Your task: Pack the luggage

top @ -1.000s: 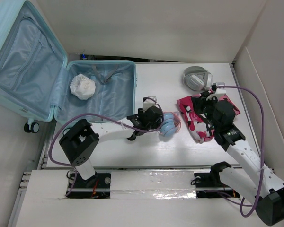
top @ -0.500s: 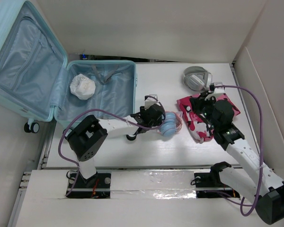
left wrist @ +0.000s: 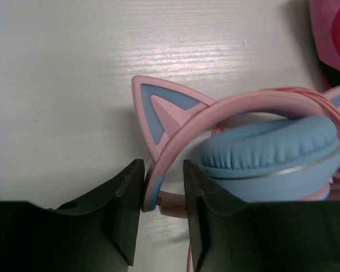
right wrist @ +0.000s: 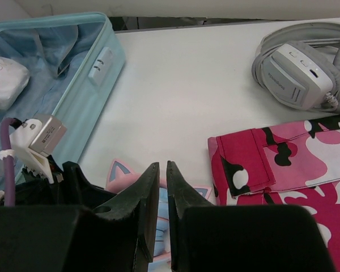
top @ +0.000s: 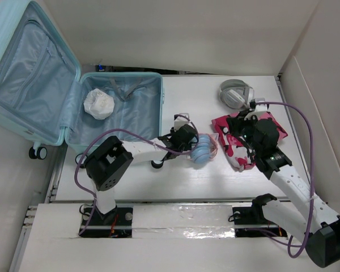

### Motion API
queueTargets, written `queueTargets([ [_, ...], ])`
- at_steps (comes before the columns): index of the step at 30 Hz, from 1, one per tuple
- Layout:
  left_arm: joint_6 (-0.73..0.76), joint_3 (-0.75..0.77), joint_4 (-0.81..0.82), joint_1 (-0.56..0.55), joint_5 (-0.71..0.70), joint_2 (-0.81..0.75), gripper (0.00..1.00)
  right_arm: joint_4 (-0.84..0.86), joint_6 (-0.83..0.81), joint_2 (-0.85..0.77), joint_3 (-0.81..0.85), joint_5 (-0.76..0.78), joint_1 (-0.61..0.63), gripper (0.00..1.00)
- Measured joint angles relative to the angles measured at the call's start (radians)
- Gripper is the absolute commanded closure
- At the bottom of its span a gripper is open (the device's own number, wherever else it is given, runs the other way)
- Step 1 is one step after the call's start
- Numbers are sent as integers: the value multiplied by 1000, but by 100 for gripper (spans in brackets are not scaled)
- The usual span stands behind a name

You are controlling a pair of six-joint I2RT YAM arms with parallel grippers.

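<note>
Looking from the top view: the luggage (top: 137, 116) lies open at the table's far left corner, lid (top: 28, 73) tipped back, with a white bundle (top: 98, 103) in its base half. Just right of the luggage, the left gripper (top: 195, 148) meets the cat-ear headphones (top: 204, 152). Further right of the luggage lies a pink camo cloth (top: 231, 152), with the right gripper (top: 237, 129) over it. Grey headphones (top: 235, 93) sit beyond, well apart from the luggage.

Left wrist view: the left gripper's (left wrist: 163, 175) jaws stand on either side of the pink headband, still closing, so it is not yet gripped. The blue ear cushion (left wrist: 272, 153) and one cat ear (left wrist: 158, 110) rest on the table (left wrist: 56, 68). Luggage out of frame.

Right wrist view: the right gripper's (right wrist: 162, 170) jaws are nearly together, a thin slit between them, nothing held. The luggage (right wrist: 99, 62) wall is at upper left.
</note>
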Motion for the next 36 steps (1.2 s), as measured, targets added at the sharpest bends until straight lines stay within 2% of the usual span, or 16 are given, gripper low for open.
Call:
queueTargets([
  [2, 5, 8, 1, 2, 1, 21, 78, 0, 0, 0, 0, 0, 0, 84],
  [3, 6, 13, 2, 4, 1, 31, 86, 0, 0, 0, 0, 0, 0, 84],
  [6, 18, 24, 2, 10, 11, 50, 100, 0, 0, -1, 0, 0, 0, 84],
  [15, 40, 24, -8, 8, 20, 29, 100, 0, 0, -11, 0, 0, 0, 84],
  [22, 97, 37, -42, 35, 25, -158, 100, 0, 0, -26, 0, 0, 0, 84],
  [25, 99, 56, -26, 113, 60, -245, 100, 0, 0, -38, 0, 0, 0, 84],
  [30, 91, 63, 7, 336, 98, -353, 100, 0, 0, -39, 0, 0, 0, 84],
  [36, 43, 37, 41, 617, 76, -373, 100, 0, 0, -39, 0, 0, 0, 84],
])
